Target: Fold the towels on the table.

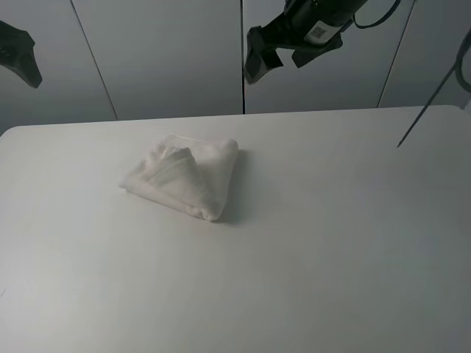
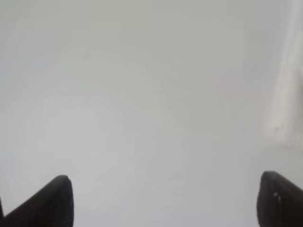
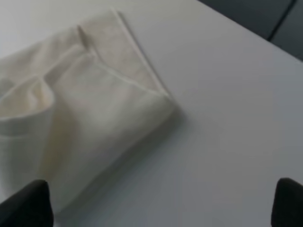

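Lying folded on the table (image 1: 331, 243), the towel (image 1: 184, 176) shows no readable label.

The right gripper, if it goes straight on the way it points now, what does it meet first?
Probably the towel: the open right gripper points down at its folded edge, with bare table beside it. Depth is unclear.

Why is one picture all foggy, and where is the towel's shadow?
The left wrist view is blurry and washed out, showing only bare table and dark fingers. In the exterior high view, the towel casts a soft shadow on its right. The right wrist view is slightly soft too.
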Controlling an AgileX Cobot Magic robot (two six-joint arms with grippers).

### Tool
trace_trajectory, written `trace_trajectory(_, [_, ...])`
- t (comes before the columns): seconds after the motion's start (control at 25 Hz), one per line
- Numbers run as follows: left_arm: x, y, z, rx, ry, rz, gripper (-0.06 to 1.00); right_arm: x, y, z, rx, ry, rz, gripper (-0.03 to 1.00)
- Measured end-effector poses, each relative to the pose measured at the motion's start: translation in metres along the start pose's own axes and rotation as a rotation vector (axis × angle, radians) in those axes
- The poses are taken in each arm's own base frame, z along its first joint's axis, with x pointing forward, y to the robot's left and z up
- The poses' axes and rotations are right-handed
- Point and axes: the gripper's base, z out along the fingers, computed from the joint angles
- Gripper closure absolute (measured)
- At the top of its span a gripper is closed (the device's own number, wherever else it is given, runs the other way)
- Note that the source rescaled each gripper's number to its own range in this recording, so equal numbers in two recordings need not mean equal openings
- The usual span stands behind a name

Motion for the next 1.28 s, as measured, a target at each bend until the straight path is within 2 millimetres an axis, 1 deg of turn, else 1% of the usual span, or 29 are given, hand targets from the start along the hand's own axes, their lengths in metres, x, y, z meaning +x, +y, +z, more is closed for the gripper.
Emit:
trace_trajectory(0.08, [0.007, 0.002, -0.019, -0.021, -0.028, 0.001, -0.05, 0.005, -0.003, -0.021, 0.074, -0.01, -0.013, -0.03])
trace_trajectory(0.12, [0.013, 0.002, -0.028, -0.029, -0.04, 0.001, -0.05, 0.01, -0.003, -0.028, 0.095, -0.011, -0.012, -0.03])
trace_trajectory(0.24, [0.04, 0.001, -0.043, -0.065, -0.046, -0.024, -0.05, 0.031, 0.0, -0.054, 0.133, -0.032, 0.004, -0.03])
trace_trajectory(0.28, [0.052, 0.0, -0.048, -0.076, -0.049, -0.039, -0.05, 0.041, 0.002, -0.058, 0.137, -0.029, 0.012, -0.03])
trace_trajectory(0.52, [0.123, -0.009, -0.072, -0.096, -0.103, -0.121, -0.06, 0.095, 0.014, -0.102, 0.153, -0.084, 0.018, -0.03])
trace_trajectory(0.68, [0.174, -0.017, -0.088, -0.102, -0.143, -0.153, -0.06, 0.13, 0.022, -0.124, 0.161, -0.101, 0.016, -0.03])
trace_trajectory(0.76, [0.199, -0.021, -0.097, -0.107, -0.186, -0.163, -0.06, 0.149, 0.026, -0.136, 0.161, -0.105, 0.016, -0.03])
trace_trajectory(0.92, [0.241, -0.028, -0.113, -0.105, -0.291, -0.219, -0.06, 0.182, 0.034, -0.157, 0.16, -0.091, 0.026, -0.03])
trace_trajectory(1.12, [0.281, -0.039, -0.121, -0.059, -0.383, -0.285, -0.06, 0.225, 0.042, -0.178, 0.159, -0.088, 0.032, -0.03])
trace_trajectory(1.28, [0.304, -0.048, -0.118, -0.01, -0.425, -0.305, -0.06, 0.26, 0.051, -0.189, 0.141, -0.169, 0.025, -0.03])
